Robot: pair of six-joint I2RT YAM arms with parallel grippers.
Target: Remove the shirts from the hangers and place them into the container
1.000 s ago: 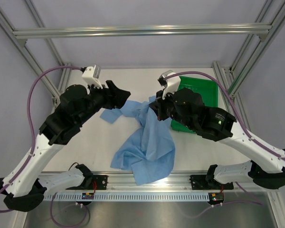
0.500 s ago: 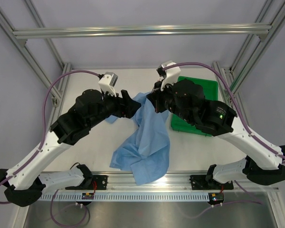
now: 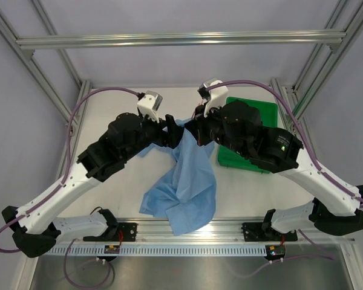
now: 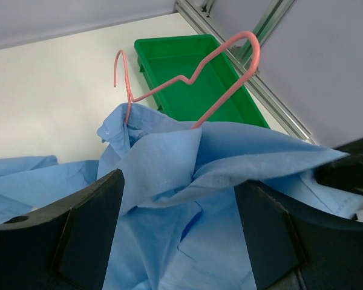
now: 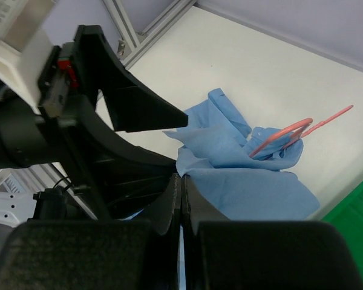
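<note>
Light blue cloth shirt [image 3: 184, 181] hangs from the clenched right gripper [image 5: 181, 199] beside the shallow green plastic tray [image 3: 261, 112], pink wire hanger [image 4: 221, 66] not yet out of its collar, left gripper [image 4: 178, 184] spread wide around it; both steps remain.

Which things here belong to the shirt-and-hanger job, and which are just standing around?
Part of the job: blue shirt, pink hanger inside its collar, green tray.
Not part of it: metal frame, purple cables, table.
</note>
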